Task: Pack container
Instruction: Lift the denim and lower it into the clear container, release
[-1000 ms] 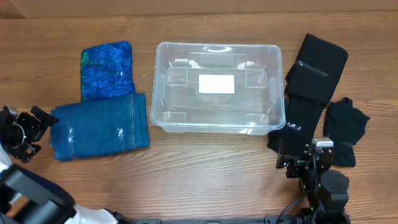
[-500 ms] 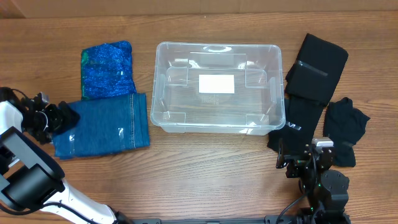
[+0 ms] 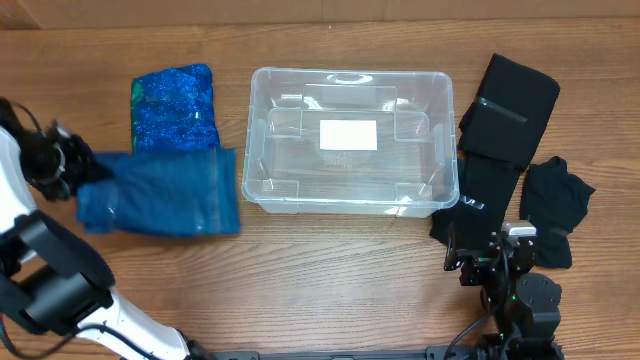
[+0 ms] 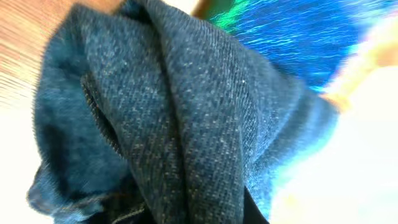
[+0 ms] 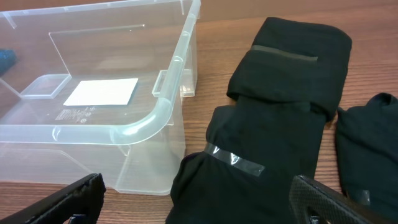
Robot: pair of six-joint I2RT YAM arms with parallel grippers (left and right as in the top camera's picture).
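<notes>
- While the clear plastic container [image 3: 350, 140] sits open-topped at the centre of the overhead view, cloth lies on both sides of it on a wood-grain table [image 3: 330, 285].
- It is a rectangular bin with rounded corners and a thick rim. A white label [image 3: 348, 134] shows on its see-through bottom.
- Just left of the bin lies a folded denim garment [image 3: 165, 192], blurred in the overhead view. Up close it is dark blue twill, bunched into soft ridges.
- At upper left, a glittery blue fabric [image 3: 173, 110] with a green edge meets the denim's top edge.
- At the frame's left edge, the left gripper [image 3: 62, 170] is clamped on the denim's left end. Cloth fills the left wrist view and hides the fingers.
- Right of the bin, a long folded black garment [image 3: 505, 125] lies just beside its wall, matte, with strips of clear tape. A smaller black piece [image 3: 555, 205] lies further right.
- At lower right, the right gripper [image 3: 500, 262] sits by the black cloth's lower end, its fingers [image 5: 323, 199] spread wide around nothing.
</notes>
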